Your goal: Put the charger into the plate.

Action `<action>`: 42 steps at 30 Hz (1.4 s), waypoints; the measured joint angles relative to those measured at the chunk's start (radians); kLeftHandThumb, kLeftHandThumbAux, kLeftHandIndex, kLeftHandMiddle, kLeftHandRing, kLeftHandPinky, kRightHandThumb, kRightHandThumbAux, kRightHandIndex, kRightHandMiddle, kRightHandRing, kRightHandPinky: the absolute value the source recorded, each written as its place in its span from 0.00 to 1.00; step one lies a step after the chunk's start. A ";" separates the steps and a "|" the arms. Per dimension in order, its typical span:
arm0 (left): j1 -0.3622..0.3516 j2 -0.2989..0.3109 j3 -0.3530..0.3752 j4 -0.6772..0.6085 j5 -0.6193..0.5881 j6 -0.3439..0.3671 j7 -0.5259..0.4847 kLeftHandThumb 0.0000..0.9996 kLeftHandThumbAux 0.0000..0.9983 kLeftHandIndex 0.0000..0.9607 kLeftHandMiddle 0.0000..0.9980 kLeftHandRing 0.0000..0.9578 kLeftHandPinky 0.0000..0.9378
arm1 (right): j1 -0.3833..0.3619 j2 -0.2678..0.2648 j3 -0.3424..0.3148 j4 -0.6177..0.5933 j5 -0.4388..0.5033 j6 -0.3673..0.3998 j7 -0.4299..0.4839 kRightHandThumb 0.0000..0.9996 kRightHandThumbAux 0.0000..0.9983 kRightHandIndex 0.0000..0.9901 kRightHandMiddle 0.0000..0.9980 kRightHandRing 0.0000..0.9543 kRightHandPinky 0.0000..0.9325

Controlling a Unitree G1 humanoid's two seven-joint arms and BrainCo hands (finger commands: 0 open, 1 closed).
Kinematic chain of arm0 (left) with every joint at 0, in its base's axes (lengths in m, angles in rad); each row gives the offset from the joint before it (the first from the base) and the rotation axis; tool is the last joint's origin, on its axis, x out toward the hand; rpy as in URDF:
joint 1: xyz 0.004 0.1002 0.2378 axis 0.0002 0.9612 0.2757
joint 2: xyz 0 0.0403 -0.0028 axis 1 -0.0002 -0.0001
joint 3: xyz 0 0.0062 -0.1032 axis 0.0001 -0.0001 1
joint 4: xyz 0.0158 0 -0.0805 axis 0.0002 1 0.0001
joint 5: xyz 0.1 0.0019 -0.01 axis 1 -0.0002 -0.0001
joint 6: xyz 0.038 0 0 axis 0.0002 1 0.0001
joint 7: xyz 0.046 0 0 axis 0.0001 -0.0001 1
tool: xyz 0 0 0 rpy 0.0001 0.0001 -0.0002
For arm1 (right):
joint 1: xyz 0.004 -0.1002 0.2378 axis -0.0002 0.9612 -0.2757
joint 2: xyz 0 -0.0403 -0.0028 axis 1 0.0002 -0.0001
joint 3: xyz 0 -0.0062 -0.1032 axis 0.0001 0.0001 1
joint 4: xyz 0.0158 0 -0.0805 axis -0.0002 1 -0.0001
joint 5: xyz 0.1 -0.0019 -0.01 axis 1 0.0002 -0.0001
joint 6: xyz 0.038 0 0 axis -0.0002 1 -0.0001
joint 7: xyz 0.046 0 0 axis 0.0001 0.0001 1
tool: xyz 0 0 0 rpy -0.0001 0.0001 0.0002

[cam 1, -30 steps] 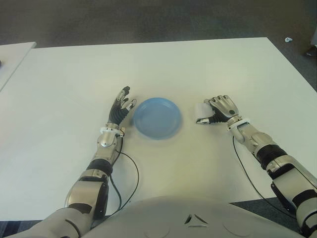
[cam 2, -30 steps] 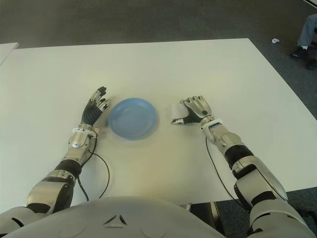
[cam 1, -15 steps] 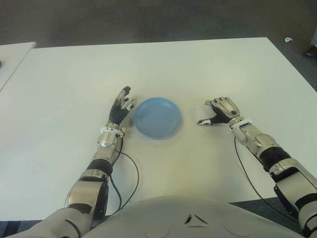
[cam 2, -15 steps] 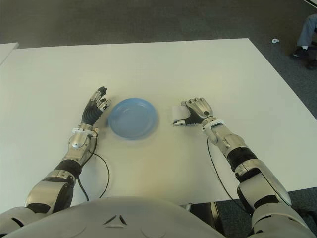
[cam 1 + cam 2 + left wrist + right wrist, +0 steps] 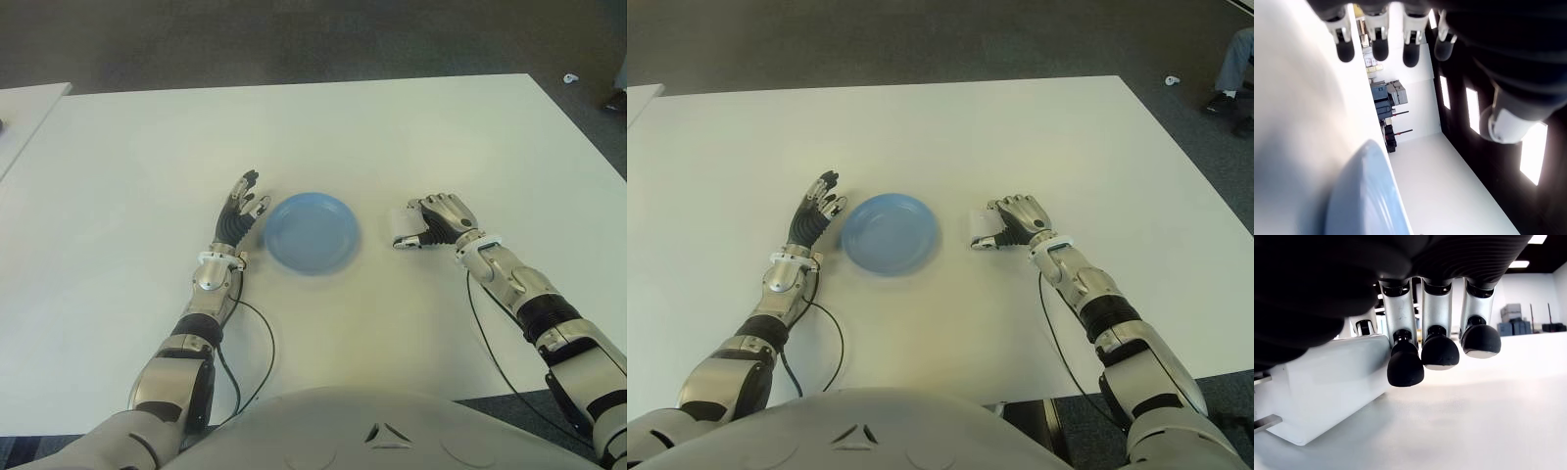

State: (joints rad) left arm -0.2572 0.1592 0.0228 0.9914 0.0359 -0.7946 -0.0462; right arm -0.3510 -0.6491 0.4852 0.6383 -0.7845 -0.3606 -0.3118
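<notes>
The left hand (image 5: 241, 208) shows just to the left of the blue plate (image 5: 312, 232), fingers stretched out and spread, holding nothing. In its own wrist view the black fingertips (image 5: 1374, 49) hang free in the air, and the plate's rim curves close by. A thin black cable (image 5: 257, 343) loops on the white table (image 5: 118, 176) beside the left forearm, toward the near edge.

The plate sits about midway between the table's left and right edges, a little nearer the near edge than the far one. It has nothing in it.

To the right of the plate, with a strip of bare table between them, lies the white charger (image 5: 982, 227). It is on the table surface, not in the plate. The right hand (image 5: 1016, 220) is on it from the right side, fingers curled over the top of the block. From the right wrist view, the fingertips (image 5: 1405, 369) bend down past the charger's side and its metal prongs (image 5: 1266, 422) stick out at one end. The charger's underside seems to sit on the table.

Past the table's far right corner, on the dark floor, a person's shoe and trouser leg (image 5: 1232, 69) show.
</notes>
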 measured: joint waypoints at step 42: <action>-0.002 -0.007 0.002 0.001 0.014 0.017 0.002 0.00 0.55 0.09 0.10 0.04 0.00 | 0.048 0.032 -0.224 -0.433 0.072 0.080 0.171 0.75 0.71 0.45 0.86 0.89 0.90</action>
State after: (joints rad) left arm -0.2590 0.1521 0.0249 0.9921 0.0496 -0.7779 -0.0445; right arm -0.3026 -0.6168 0.2611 0.2052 -0.7128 -0.2809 -0.1406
